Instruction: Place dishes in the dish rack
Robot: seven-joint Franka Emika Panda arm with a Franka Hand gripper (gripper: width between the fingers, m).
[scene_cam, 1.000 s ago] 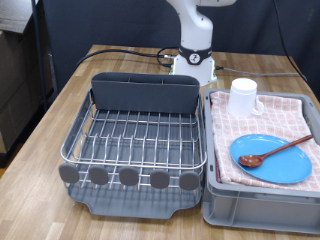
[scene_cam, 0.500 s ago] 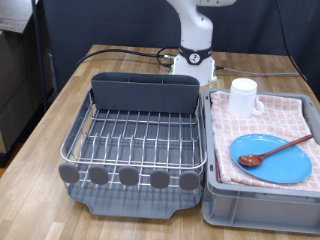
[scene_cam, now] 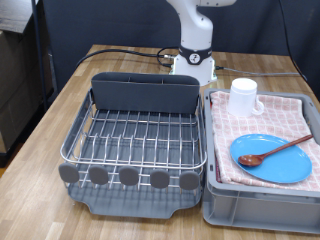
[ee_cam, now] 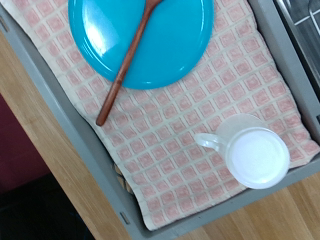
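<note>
The light-blue plate [scene_cam: 272, 158] lies on the pink checked cloth in the grey crate [scene_cam: 262, 200] at the exterior view's right. The brown wooden spoon [scene_cam: 276, 150] rests across the plate. The white mug [scene_cam: 245, 98] stands upside down on the cloth behind the plate. The silver wire dish rack [scene_cam: 135, 140] with its dark grey caddy [scene_cam: 145, 92] stands to the crate's left and holds no dishes. The wrist view looks down on the plate [ee_cam: 150, 40], the spoon [ee_cam: 125, 68] and the mug [ee_cam: 255, 155]. The gripper's fingers show in neither view.
The white robot base [scene_cam: 196, 62] stands behind the rack, with black cables [scene_cam: 120, 55] running across the wooden table [scene_cam: 60, 110]. Grey round knobs [scene_cam: 128, 177] line the rack's near edge above the grey drip tray [scene_cam: 135, 205]. A dark cabinet stands at the exterior view's left.
</note>
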